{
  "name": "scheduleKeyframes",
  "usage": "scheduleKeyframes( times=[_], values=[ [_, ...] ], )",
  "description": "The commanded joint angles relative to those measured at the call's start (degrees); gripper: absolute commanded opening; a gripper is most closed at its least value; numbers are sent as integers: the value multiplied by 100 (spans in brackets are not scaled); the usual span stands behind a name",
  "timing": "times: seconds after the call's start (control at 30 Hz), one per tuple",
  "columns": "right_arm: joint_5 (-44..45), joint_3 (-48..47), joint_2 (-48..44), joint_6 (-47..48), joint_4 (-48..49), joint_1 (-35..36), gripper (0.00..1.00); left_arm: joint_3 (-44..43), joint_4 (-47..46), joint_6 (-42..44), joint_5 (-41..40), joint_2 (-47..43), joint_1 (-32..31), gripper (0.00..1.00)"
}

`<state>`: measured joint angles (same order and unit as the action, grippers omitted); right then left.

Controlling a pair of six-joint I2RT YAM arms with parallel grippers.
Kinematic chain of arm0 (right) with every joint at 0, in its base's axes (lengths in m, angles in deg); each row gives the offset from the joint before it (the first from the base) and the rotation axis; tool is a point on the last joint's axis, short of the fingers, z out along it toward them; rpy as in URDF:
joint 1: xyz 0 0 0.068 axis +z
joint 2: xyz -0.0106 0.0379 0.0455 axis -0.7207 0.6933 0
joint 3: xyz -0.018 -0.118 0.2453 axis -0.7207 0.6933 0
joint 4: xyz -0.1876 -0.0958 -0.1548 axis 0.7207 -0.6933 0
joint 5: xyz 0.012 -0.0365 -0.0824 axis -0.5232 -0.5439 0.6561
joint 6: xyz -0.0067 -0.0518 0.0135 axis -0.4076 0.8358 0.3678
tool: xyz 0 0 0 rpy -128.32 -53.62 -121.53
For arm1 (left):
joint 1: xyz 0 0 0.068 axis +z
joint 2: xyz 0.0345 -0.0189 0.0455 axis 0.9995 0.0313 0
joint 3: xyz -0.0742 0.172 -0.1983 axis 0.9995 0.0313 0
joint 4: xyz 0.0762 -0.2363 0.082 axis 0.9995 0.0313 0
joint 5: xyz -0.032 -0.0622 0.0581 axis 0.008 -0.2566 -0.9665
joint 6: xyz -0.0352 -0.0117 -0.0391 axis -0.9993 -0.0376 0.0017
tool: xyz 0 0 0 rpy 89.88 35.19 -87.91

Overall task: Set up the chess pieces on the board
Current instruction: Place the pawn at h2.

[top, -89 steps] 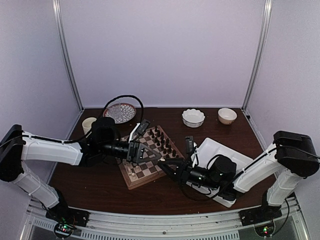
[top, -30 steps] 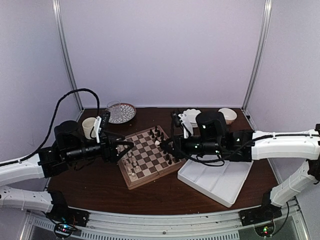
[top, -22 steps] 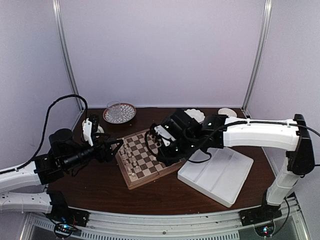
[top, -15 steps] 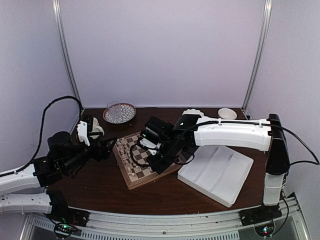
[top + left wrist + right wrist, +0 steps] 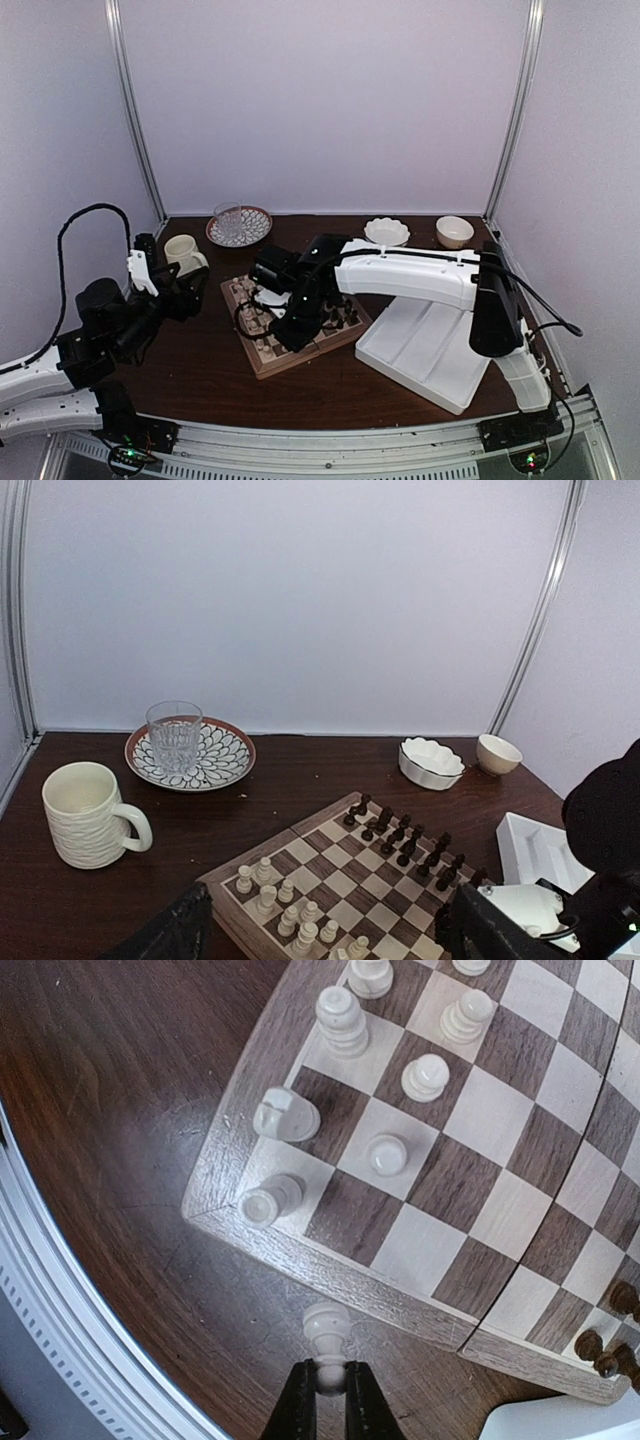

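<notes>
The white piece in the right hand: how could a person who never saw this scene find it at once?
Start at the wooden board. In the right wrist view, just past its rim near a corner, the shut right hand pinches one cream piece. It alone is off the squares; the other cream pieces sit on them.

Board [image 5: 345,885] sits mid-table [image 5: 190,375], tray [image 5: 440,345] just off its right corner. Behind it on the left, a mug [image 5: 88,815]; further back a plate [image 5: 225,765] with a glass [image 5: 174,736] on it. Back right, one bowl [image 5: 431,762], second bowl [image 5: 497,752] beside it. The left-hand set [image 5: 287,891] crowds one end of the board, the right-hand set [image 5: 407,847] the other. A lone piece [image 5: 327,1332] sits just off the rim between the right gripper [image 5: 327,1400] fingertips.
</notes>
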<state>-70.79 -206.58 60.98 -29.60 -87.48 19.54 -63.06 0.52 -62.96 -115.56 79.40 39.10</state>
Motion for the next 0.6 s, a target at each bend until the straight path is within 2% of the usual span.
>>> scheduleKeyframes(
  times=[0.0,0.57],
  values=[
    [-37,-506,241,170,-325,-2,0,19,-336,33,-207,-20,32,82],
    [-25,-1080,806,179,-129,-13,0,9,-283,53,-239,-117,32,82]
  ],
)
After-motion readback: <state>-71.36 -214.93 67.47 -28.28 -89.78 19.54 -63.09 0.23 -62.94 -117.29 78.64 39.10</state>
